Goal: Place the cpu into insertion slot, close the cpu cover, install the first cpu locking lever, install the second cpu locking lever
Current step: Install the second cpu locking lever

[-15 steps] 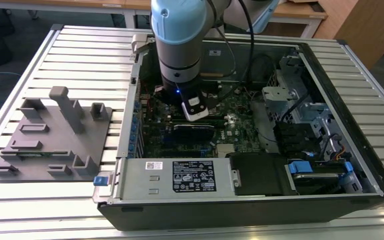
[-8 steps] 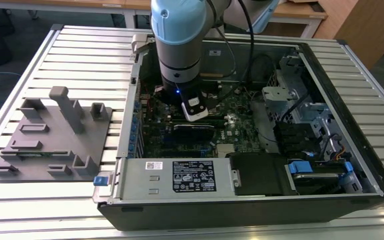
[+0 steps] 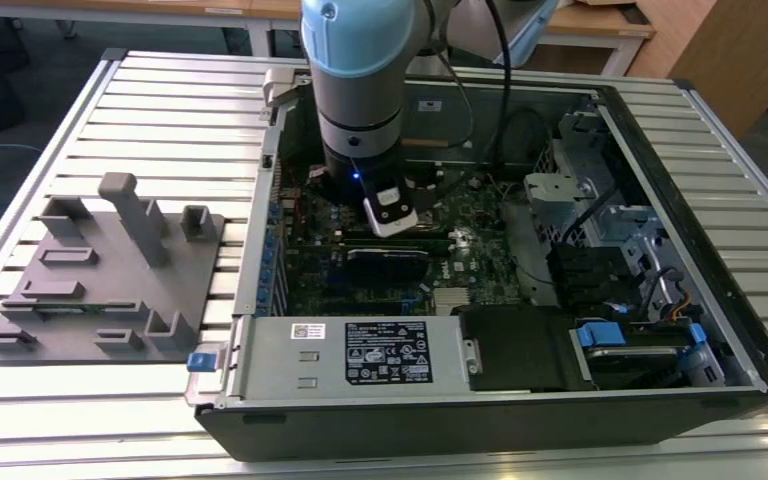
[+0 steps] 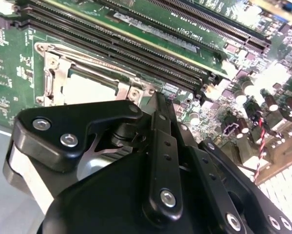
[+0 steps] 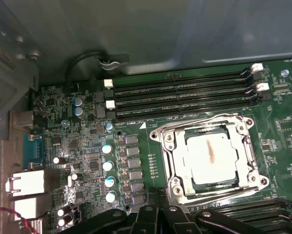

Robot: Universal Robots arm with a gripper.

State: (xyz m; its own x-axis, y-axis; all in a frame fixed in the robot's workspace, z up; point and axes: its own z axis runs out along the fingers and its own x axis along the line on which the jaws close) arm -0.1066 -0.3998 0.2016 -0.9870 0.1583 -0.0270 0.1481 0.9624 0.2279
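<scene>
The gripper (image 4: 158, 105), its fingers drawn together on nothing, hangs inside the open computer case (image 3: 704, 150) just beside the insertion slot (image 5: 171, 165), memory slots (image 5: 180, 95) beyond, where the cpu (image 5: 211, 153) lies seated under the lowered cpu cover (image 5: 243, 127).

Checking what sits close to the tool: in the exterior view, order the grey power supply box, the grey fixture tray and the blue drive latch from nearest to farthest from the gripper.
1. Power supply box, at the case's front wall below the gripper.
2. Blue drive latch, toward the exterior view's right.
3. Grey fixture tray, outside the case on the exterior view's left.
</scene>
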